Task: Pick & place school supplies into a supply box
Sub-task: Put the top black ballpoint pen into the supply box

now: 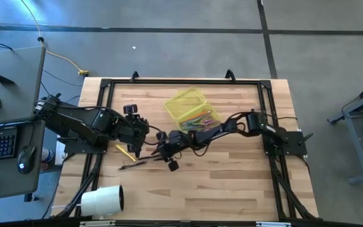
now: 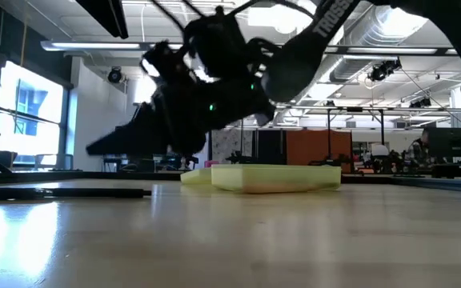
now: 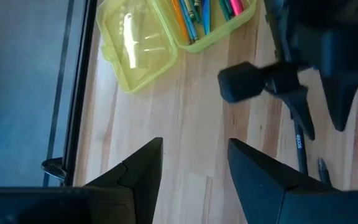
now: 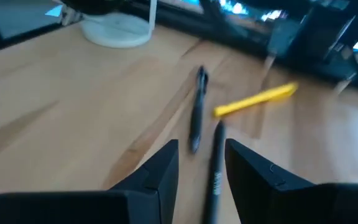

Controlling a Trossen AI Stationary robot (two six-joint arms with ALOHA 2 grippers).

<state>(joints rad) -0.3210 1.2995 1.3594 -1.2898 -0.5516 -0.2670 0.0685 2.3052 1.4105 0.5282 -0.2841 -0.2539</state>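
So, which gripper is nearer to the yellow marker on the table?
Left. The left gripper, fingers open, hovers right beside the yellow marker. The right gripper, also open, sits farther off on its other side, over two black pens.

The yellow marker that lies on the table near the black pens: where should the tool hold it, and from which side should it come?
Probably at the middle of the yellow marker, coming straight down from above. It lies flat on the table, so only its long sides are free. The fingers should close across its width. A black pen lies close to one end, so the middle gives more room.
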